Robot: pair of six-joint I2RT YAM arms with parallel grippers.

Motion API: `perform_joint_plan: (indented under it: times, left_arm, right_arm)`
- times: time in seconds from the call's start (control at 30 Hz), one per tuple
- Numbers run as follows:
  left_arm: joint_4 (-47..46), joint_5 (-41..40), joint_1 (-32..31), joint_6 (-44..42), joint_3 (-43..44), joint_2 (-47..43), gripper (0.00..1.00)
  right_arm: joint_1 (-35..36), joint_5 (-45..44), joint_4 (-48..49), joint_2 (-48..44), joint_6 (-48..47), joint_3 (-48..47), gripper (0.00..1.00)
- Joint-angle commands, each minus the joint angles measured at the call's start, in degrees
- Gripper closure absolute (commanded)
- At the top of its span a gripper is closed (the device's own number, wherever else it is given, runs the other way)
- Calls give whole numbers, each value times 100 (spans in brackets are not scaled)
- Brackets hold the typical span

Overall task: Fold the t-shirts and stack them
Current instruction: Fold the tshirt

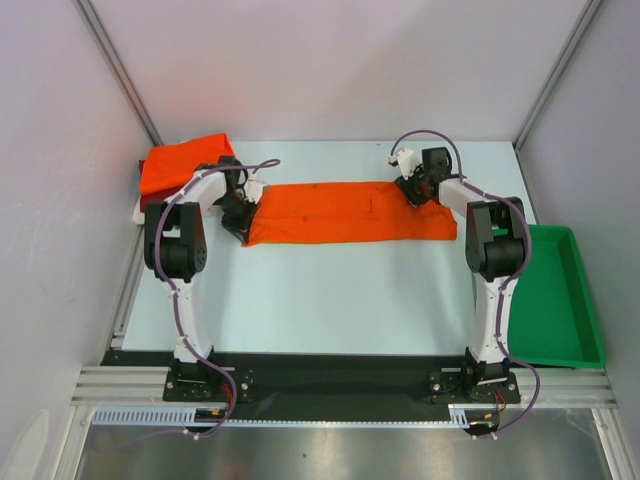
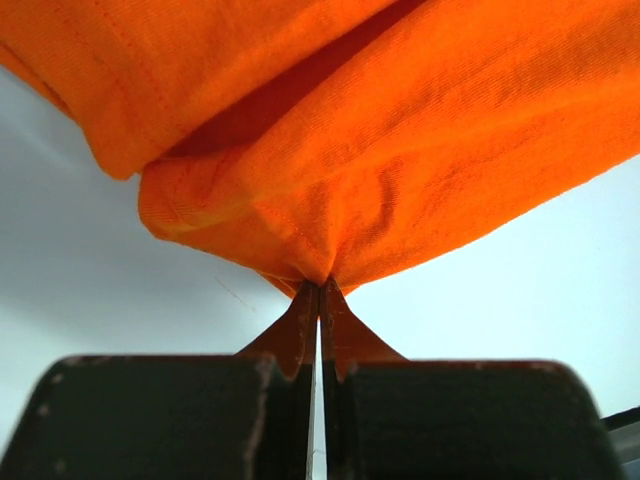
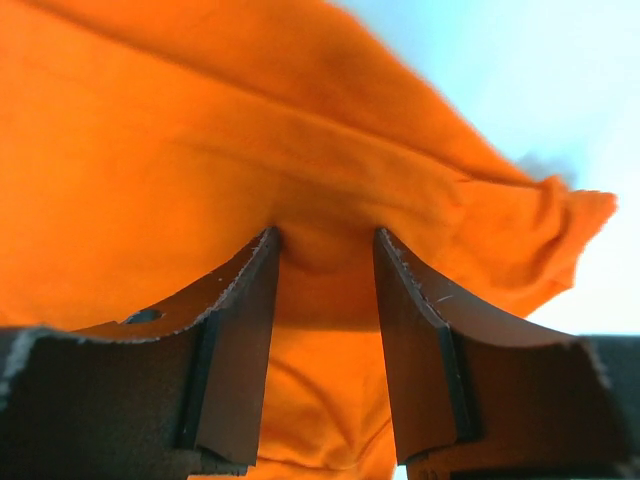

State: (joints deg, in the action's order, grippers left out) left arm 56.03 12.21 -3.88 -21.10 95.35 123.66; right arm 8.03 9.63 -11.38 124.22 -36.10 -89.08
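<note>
A bright orange t-shirt (image 1: pixel 350 212) lies folded into a long strip across the far middle of the table. My left gripper (image 1: pixel 240 208) is at its left end and is shut on a pinch of the orange cloth (image 2: pixel 330 200), fingertips together (image 2: pixel 320 285). My right gripper (image 1: pixel 415 190) is over the strip's upper right part. Its jaws stand apart (image 3: pixel 325 235) and press into the orange cloth (image 3: pixel 200 150), with a fold bulging between them. A pile of folded shirts (image 1: pixel 183 165) sits at the back left, orange on top, with a white edge (image 1: pixel 140 212) under it.
A green plastic tray (image 1: pixel 560 300) stands at the right edge of the table, beside the right arm. Grey walls close in the back and both sides. The arm bases sit on a black rail at the near edge.
</note>
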Motion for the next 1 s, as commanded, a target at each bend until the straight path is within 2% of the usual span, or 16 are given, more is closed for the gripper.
perform_joint_plan:
  times: [0.0,0.4,0.47,0.53,0.57,0.63,0.8,0.97]
  left_arm:
    - [215,-218,63,-157,-148,-350,99]
    - [119,-447,133,-219,-719,-640,99]
    - [84,-421,133,-210,-693,-781,84]
    - [40,-325,116,-219,-606,-1167,63]
    - [5,-307,89,-297,-571,-1308,55]
    - [48,-333,-7,-412,-491,-1642,45]
    - [66,-307,-305,-1018,-631,-1933,43]
    - [23,-184,-596,-1519,-939,-1784,52]
  right_arm:
    - [-82,-321,355,225,-178,-294,53]
    - [-109,-453,531,313,-179,-408,52]
    - [-91,-470,531,243,-170,-470,51]
    - [-74,-506,557,51,-144,-549,50]
    - [-74,-514,558,-29,-117,-593,50]
    - [-82,-514,514,-266,14,-689,50]
    - [-74,-436,356,-811,191,-488,49]
    - [-74,-365,311,-1295,164,21,48]
